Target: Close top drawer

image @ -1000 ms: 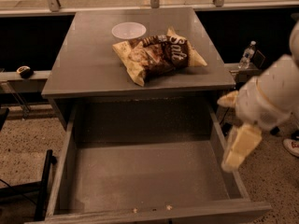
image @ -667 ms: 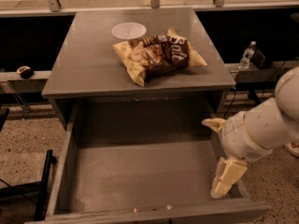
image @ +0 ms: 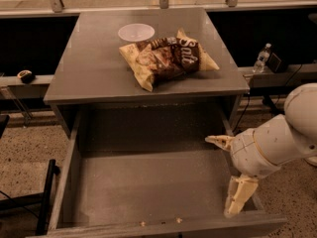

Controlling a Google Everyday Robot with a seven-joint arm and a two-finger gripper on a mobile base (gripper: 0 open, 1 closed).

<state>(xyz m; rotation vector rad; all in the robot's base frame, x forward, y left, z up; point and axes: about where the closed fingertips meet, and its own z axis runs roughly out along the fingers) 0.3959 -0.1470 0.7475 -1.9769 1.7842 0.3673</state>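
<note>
your robot's cream two-finger hand (image: 220, 176) is hovering spread wide, holding nothing, at the right wall of the wide grey top drawer (image: 148, 192), which is standing pulled far out beneath the grey bench (image: 89, 78).

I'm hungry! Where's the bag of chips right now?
In the camera view, the chip bag lies on the grey cabinet top, just right of the white bowl, behind the open top drawer; the end effector hangs open inside that drawer's right side.
</note>
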